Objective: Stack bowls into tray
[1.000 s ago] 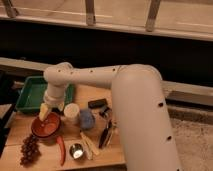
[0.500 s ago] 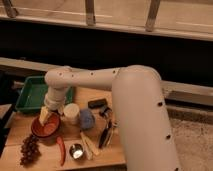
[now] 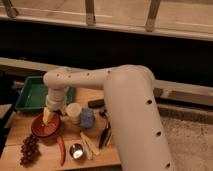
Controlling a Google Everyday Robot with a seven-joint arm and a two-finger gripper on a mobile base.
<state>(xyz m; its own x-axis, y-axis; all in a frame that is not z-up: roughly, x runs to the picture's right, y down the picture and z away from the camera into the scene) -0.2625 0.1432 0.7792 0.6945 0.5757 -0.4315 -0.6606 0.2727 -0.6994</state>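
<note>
The gripper (image 3: 47, 116) is lowered into the red-orange bowl (image 3: 44, 126), which is set near the left edge of the worktop (image 3: 14, 132), about midway between its far and near edges; the gripper is part open, not clenched on the bowl. The green tray (image 3: 34, 94) is placed in the far left corner, its long axis laid along the far edge; it lies just beyond the bowl, so the coming move is judged to be a lift followed by a short carry toward the far edge. The purple bowl (image 3: 88, 119) is seen to the right, past a white cup (image 3: 74, 112) that stands just beside the gripper; that cup could be brushed by any swing rightward. The visible floor of the tray is bare; grapes (image 3: 29, 149), a red chili (image 3: 61, 149) and a metal cup (image 3: 76, 151) are ranged along the near edge, away from that path.
</note>
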